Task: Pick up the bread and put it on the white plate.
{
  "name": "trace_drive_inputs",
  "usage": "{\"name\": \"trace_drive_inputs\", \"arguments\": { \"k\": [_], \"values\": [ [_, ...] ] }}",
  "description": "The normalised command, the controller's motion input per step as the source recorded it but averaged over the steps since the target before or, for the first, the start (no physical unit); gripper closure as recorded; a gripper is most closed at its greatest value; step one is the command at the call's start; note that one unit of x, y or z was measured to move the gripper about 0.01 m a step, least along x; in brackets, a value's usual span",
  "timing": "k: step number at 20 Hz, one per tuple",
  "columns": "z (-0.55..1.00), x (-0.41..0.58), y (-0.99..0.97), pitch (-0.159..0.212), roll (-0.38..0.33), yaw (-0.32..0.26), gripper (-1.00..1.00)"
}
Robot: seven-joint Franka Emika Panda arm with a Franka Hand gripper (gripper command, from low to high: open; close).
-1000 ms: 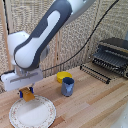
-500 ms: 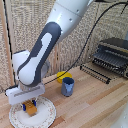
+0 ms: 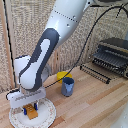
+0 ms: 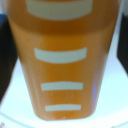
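Bread right over the plate

Hand (image 3: 31, 107) looks to be opening around the bread (image 3: 32, 111) w/ fingers in view on both sides; loaf sits low on/over the white dish (image 3: 45, 116), contact unclear. Wrist cam's filled w/ loaf (image 4: 62, 55). Blue cup (image 3: 67, 86) nearby on the surface (image 3: 95, 107).

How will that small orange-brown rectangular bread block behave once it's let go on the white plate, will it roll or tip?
The small orange-brown rectangular bread block probably won't roll: its faces look flat in the wrist view. It seems stiff, holding its shape beneath the gripper. Over the round white plate, it looks low and squat, so tipping seems unlikely.
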Motion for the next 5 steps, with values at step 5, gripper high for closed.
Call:
{"name": "trace_drive_inputs", "arguments": {
  "k": [5],
  "values": [
    [0.65,0.23,-0.01,0.16,0.0,-0.043,-1.0]
  ]
}}
